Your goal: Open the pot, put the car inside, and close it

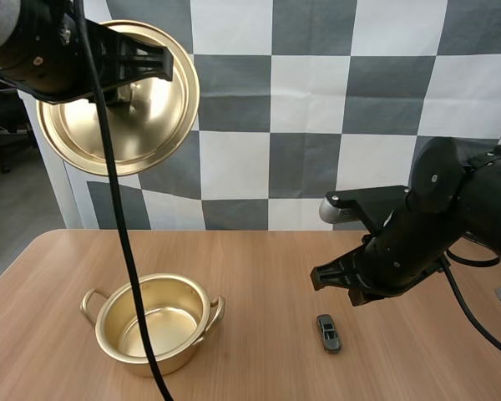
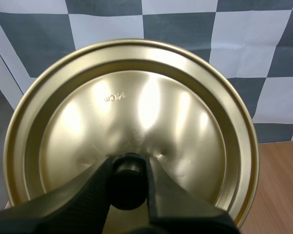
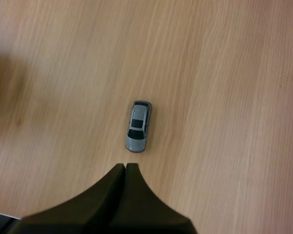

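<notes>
Left gripper [image 2: 128, 171], raised high, clamps the black knob [image 2: 127, 191] of one round gold lid [image 2: 136, 107]. One open gold metal pot [image 1: 184, 354] sits below; one small grey toy car [image 1: 328, 332] lies right of it, near the right gripper [image 3: 125, 166], pinched together on nothing. Descending unparted, it could shove the car.

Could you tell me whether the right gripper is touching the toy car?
Apart. In the right wrist view, a strip of bare table shows between the shut right gripper and the car.
</notes>
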Available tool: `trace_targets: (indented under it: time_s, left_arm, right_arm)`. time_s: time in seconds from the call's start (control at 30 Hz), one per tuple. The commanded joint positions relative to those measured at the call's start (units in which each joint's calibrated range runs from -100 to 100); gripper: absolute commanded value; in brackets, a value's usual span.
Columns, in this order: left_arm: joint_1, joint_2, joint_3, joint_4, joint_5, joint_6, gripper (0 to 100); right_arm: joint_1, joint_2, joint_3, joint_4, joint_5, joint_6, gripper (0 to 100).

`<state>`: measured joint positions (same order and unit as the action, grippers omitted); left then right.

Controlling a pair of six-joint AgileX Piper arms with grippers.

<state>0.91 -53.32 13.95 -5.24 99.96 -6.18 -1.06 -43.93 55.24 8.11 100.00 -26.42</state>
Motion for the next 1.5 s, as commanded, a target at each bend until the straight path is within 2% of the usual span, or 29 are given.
trace_targets:
  time_s: [0.0,0.07,0.17,0.27,0.33,0.47,0.5,0.53,0.63,0.77,0.83,0.93,1.2,1.47]
  left_arm:
    - [0.01,-0.05,0.02,-0.19,0.04,-0.03,0]
    - [0.01,-0.05,0.02,-0.19,0.04,-0.03,0]
    - [0.01,-0.05,0.02,-0.32,0.04,-0.03,0]
    - [0.01,-0.05,0.02,-0.58,0.04,-0.03,0]
    - [0.01,-0.05,0.02,-0.69,0.04,-0.03,0]
    - [0.01,-0.05,0.02,-0.81,0.04,-0.03,0]
    - [0.01,-0.05,0.02,-0.81,0.04,-0.03,0]
    - [0.01,-0.05,0.02,-0.81,0.04,-0.03,0]
    - [0.01,-0.05,0.02,-0.85,0.04,0.3,0]
    - [0.01,-0.05,0.02,-0.85,0.04,0.3,0]
    - [0.01,-0.05,0.02,-0.85,0.04,0.3,0]
    - [0.01,-0.05,0.02,-0.85,0.04,0.3,0]
    - [0.01,-0.05,0.02,-0.85,0.04,0.3,0]
    - [0.01,-0.05,0.02,-0.85,0.04,0.3,0]
  right_arm:
    - [0.02,-0.03,-0.03,0.64,0.0,-0.05,0]
    - [0.02,-0.03,-0.03,1.64,0.0,-0.89,0]
    - [0.02,0.1,-0.03,2.74,0.0,-7.33,0]
    - [0.02,0.33,-0.03,0.25,0.0,-9.3,0]
    - [0.02,0.33,-0.03,-1.62,0.0,-11.1,16]
    - [0.02,0.33,-0.03,-0.5,0.0,-15.11,67]
    - [0.02,0.21,-0.03,0.53,0.0,-16.61,77]
    - [0.02,0.2,-0.03,1.66,0.0,-17.41,85]
    - [0.02,0.2,-0.03,7.56,0.0,-17.48,99]
    - [0.02,0.05,-0.03,13.65,0.0,-17.37,100]
    - [0.02,0.05,-0.03,14.79,0.0,-17.37,100]
    - [0.02,0.18,-0.03,13.27,0.0,-16.25,100]
    - [0.02,0.15,-0.03,5.94,0.0,-8.27,100]
    - [0.02,0.45,-0.03,4.71,0.0,-9.47,100]
